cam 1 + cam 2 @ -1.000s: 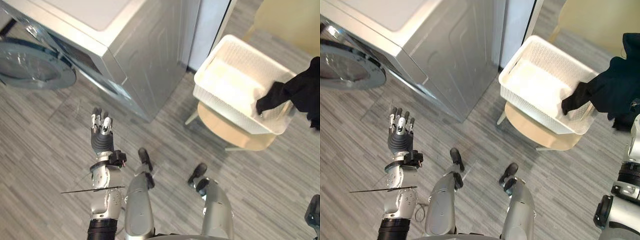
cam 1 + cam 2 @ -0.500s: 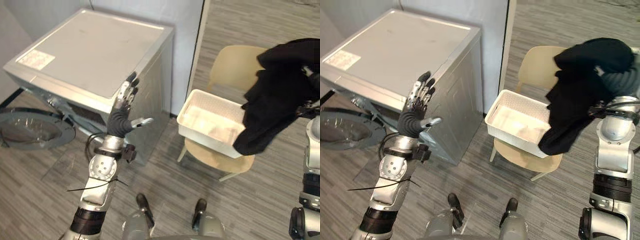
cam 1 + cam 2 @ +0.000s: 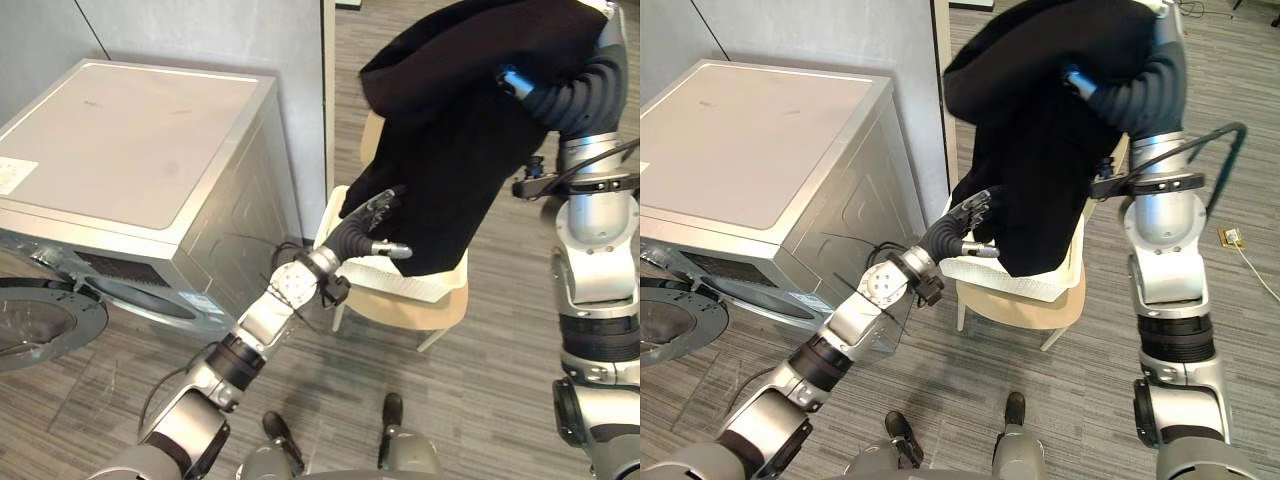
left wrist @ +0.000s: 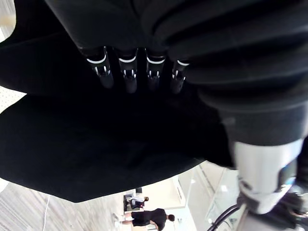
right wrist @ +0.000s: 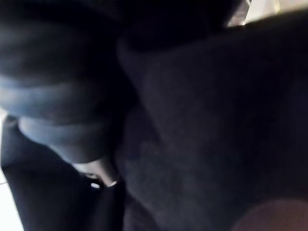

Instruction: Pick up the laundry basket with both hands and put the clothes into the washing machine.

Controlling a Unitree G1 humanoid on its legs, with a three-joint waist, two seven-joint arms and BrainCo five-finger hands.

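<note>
Up over the chair (image 3: 395, 312), in the left eye view, the black garment (image 3: 450, 150) hangs off the raised right arm, its bottom hem dangling to the white laundry basket (image 3: 412, 287), which sits on the seat. Right hand's fingers are hidden by the cloth, so I can't tell how it's grasping. Left hand (image 3: 365, 222) reaches across from the washing machine (image 3: 130, 160) side, relaxed and flat against the garment's lower edge, thumb sticking out, not clenched on anything. The machine's door (image 3: 35, 322) is swung open at the view's lower left corner

Right eye view, same deal: cloth draped high, basket under it at the seat's front edge, well apart from the machine's opening

Left wrist view: fingers (image 4: 127, 72) straight, tips right at the black fabric, nothing pinched

Right wrist view: dark cloth all over, no read on that hand's fingers

My guess is the basket isn't getting carried; it's the haul-the-clothes-over step. Next move probably calls for gathering the loose hem with the left hand, then swinging the lot down to the open door without snagging the basket
</note>
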